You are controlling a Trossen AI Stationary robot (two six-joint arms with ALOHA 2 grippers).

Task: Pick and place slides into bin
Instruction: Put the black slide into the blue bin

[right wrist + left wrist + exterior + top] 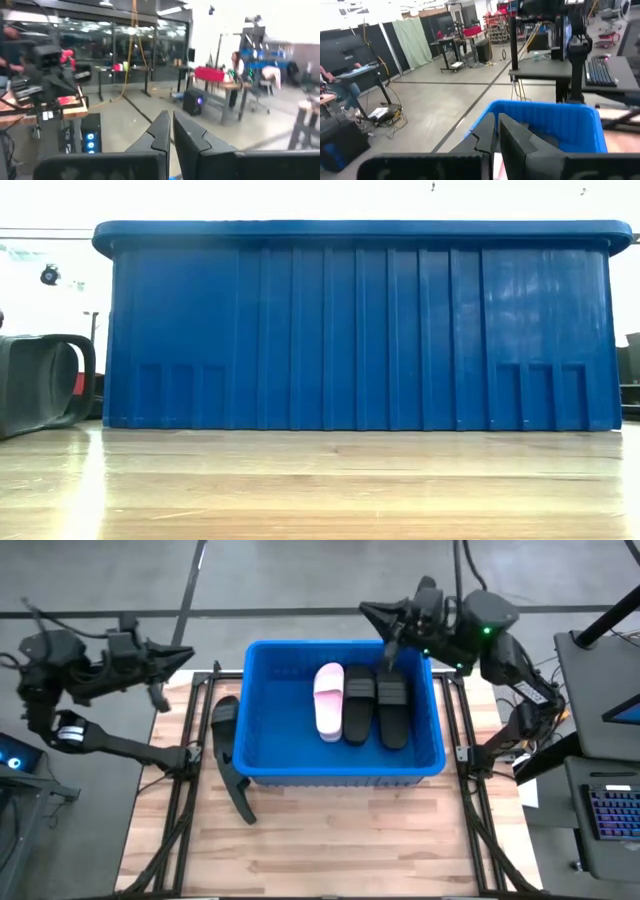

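Wood-grain table (pixel 320 490), ribbed blue bin (pixel 360 330) (rimmed), rubber slides (pixel 360 705) inside

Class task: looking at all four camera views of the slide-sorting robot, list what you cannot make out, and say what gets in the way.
- Low view: the slides inside the bin are hidden by its front wall.
- Low view: the black slide at left is cut off by the picture's edge.
- Low view: neither gripper shows.
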